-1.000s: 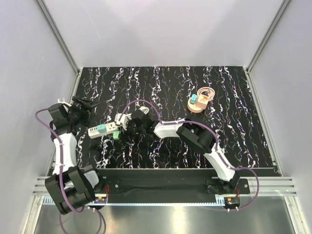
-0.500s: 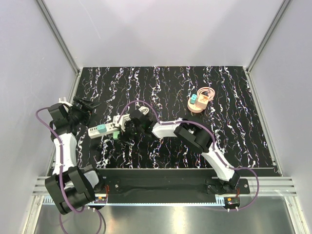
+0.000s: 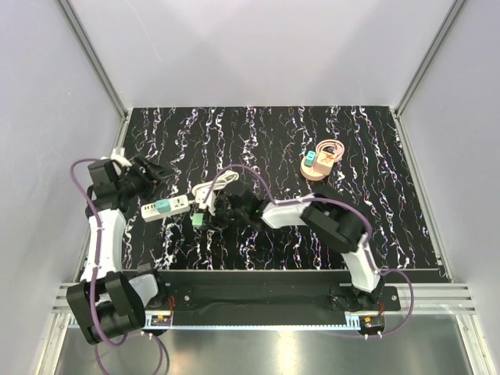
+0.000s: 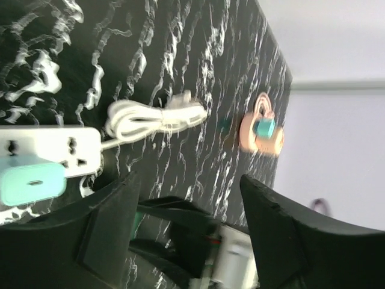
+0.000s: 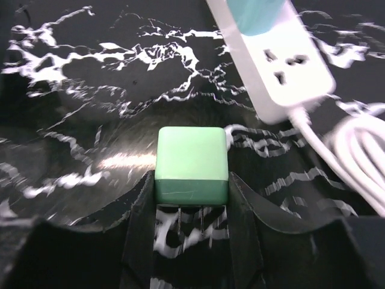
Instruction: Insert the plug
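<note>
The teal plug (image 3: 162,206) sits on the white power strip (image 3: 178,203) at the left; it also shows in the left wrist view (image 4: 30,183) and at the top edge of the right wrist view (image 5: 255,11). My right gripper (image 5: 191,180) is shut on a brighter green cube (image 5: 191,162) with two metal prongs pointing back at the wrist. That cube (image 3: 199,221) is just near and right of the strip's cable end. My left gripper (image 4: 187,186) is open with nothing between its fingers, hovering behind the strip (image 4: 48,147) at the table's left edge (image 3: 155,170).
The strip's white cable (image 3: 215,186) lies coiled right of it. A pink holder (image 3: 326,150) carrying another teal cube (image 3: 311,160) stands at the back right. Grey walls close off the black marbled table on three sides.
My right gripper has closed on the green cube and drawn it right and nearer, away from the strip. The left gripper's jaws have narrowed and its arm shifted slightly.
</note>
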`<act>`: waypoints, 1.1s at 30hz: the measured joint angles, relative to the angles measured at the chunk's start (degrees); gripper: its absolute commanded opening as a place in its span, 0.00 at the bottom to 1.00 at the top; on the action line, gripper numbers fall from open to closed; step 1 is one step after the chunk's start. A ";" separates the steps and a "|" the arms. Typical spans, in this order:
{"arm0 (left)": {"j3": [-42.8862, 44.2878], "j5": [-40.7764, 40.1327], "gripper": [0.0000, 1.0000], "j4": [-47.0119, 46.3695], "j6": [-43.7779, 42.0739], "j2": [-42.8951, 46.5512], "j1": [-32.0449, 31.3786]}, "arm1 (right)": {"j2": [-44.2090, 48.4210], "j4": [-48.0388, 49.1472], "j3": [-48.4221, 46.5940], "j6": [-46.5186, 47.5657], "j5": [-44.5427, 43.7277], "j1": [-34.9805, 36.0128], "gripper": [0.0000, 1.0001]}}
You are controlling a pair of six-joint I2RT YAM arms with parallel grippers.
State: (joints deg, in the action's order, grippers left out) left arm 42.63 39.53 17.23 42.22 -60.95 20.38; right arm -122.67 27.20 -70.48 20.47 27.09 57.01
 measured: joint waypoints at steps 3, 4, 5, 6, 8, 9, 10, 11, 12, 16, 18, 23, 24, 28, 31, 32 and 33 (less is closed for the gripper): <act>3.23 0.07 0.65 3.17 -3.56 0.00 -5.18 | 7.80 1.07 5.22 0.15 -1.55 -0.04 0.00; 3.93 0.31 0.64 3.54 -4.37 0.00 -6.51 | 9.68 1.55 6.05 0.09 -1.64 -0.11 0.00; 4.57 0.74 0.62 3.89 -5.25 0.00 -8.09 | 11.67 2.32 6.93 -0.28 -1.75 -0.22 0.00; 4.87 1.31 0.61 4.02 -6.12 0.00 -9.57 | 13.66 3.15 7.72 -0.76 -1.73 -0.42 0.00; 4.98 2.40 0.60 4.52 -7.54 -0.04 -11.74 | 16.65 5.49 9.18 -1.99 -1.55 -1.07 0.00; 4.98 2.99 0.61 5.20 -8.17 -0.13 -12.63 | 17.81 6.54 10.05 -2.67 -1.46 -1.49 0.00; 4.96 3.52 0.61 5.86 -8.81 -0.26 -13.42 | 18.69 7.41 10.93 -3.28 -1.42 -1.92 0.00; 4.94 4.13 0.62 6.40 -9.44 -0.39 -14.10 | 19.21 7.93 11.61 -3.65 -1.38 -2.27 0.00; 4.92 4.92 0.63 6.84 -9.97 -0.52 -14.73 | 19.67 8.50 12.46 -4.15 -1.36 -2.67 0.00; 4.85 6.60 0.70 8.35 -12.04 -0.68 -17.22 | 20.41 9.16 15.39 -5.88 -1.31 -3.54 0.00; 4.83 6.67 0.73 9.05 -12.85 -0.66 -18.34 | 20.70 9.60 16.59 -6.56 -1.20 -3.78 0.00; 4.74 7.41 0.69 10.62 -14.60 -0.83 -19.76 | 22.10 11.58 18.78 -7.93 -0.90 -5.05 0.00; 4.61 7.76 0.68 10.62 -14.80 -1.05 -19.89 | 22.38 12.00 19.04 -8.17 -0.87 -5.33 0.00; 3.80 7.89 0.66 11.08 -15.06 -2.23 -21.49 | 23.69 13.51 19.74 -9.05 -0.44 -6.08 0.00; 3.61 7.96 0.64 11.58 -14.99 -3.37 -23.06 | 24.15 14.80 19.80 -9.88 0.15 -6.08 0.00; 3.61 8.24 0.62 11.50 -14.78 -3.85 -23.50 | 24.20 15.26 19.85 -10.23 0.50 -6.08 0.00; 3.58 8.52 0.61 11.34 -14.56 -4.24 -23.82 | 24.20 15.50 19.87 -10.51 0.81 -6.08 0.00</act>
State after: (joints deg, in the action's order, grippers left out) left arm 46.22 48.05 28.58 27.66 -65.19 -3.44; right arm -98.48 42.70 -50.61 9.96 27.90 50.94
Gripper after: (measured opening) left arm 0.632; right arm 0.493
